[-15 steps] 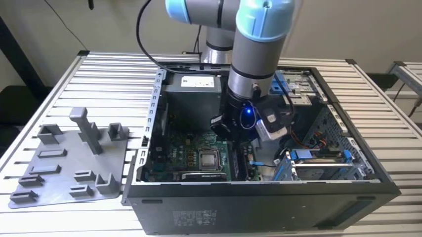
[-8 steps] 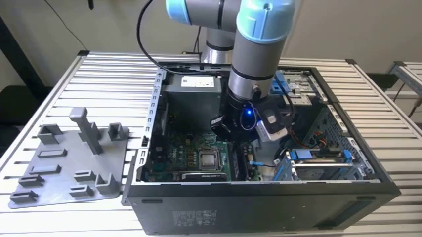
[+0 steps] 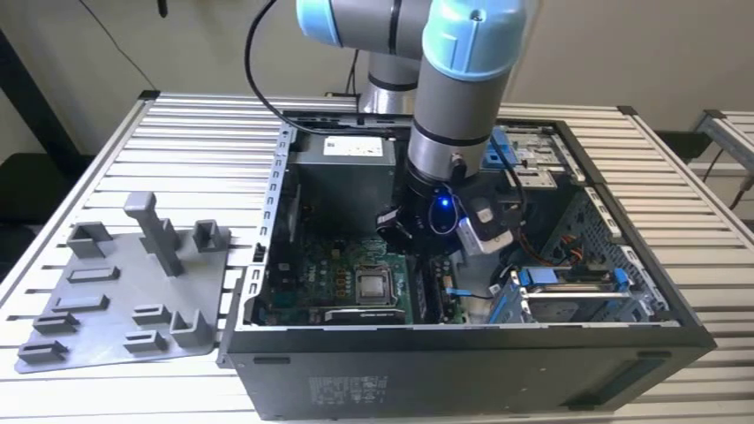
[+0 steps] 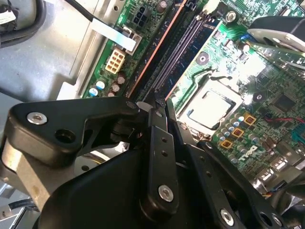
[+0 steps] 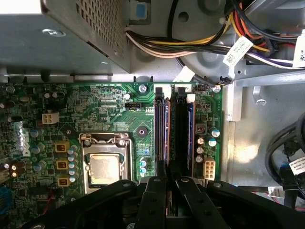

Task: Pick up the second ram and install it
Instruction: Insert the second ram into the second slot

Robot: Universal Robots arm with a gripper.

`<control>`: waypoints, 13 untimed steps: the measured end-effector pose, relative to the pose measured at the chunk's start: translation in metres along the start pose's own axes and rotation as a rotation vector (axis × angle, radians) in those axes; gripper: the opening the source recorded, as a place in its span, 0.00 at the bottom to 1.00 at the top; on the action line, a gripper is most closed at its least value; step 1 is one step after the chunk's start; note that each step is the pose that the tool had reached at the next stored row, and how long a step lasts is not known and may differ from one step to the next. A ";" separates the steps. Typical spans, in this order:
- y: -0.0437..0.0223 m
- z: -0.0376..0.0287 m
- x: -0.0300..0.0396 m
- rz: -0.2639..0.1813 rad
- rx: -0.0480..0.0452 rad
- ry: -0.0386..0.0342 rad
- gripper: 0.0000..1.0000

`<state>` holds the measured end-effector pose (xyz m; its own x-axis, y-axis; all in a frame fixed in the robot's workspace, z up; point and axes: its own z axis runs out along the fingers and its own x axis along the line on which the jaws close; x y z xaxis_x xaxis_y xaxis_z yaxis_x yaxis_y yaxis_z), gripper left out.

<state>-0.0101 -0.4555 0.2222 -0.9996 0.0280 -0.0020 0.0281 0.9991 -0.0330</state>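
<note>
The second ram (image 5: 172,138) appears edge-on as a thin dark strip with an orange-brown edge, standing along the memory slots (image 4: 183,45) of the green motherboard (image 5: 109,109). My gripper (image 5: 172,180) is shut on its near end, one black finger pressed to each side. In the second wrist view the gripper (image 4: 159,102) narrows to a point right at the end of the slots. The exterior view has the gripper (image 3: 430,256) low inside the open computer case (image 3: 471,353), beside the processor socket (image 3: 374,284).
The grey power-supply box (image 3: 342,163) stands at the case's far end. Bundled cables (image 5: 200,43) run past the slots' far end. A drive cage (image 3: 577,291) fills the exterior view's right. A grey fixture plate (image 3: 130,300) with posts lies outside the case.
</note>
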 end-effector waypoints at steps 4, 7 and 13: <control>0.0000 0.0000 0.0000 0.000 0.0000 0.0000 0.14; 0.0000 0.0001 0.0000 -0.002 -0.0001 0.0000 0.14; 0.0000 0.0003 -0.0003 -0.019 -0.0001 -0.0007 0.14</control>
<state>-0.0098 -0.4555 0.2219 -1.0000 0.0086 -0.0021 0.0087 0.9994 -0.0329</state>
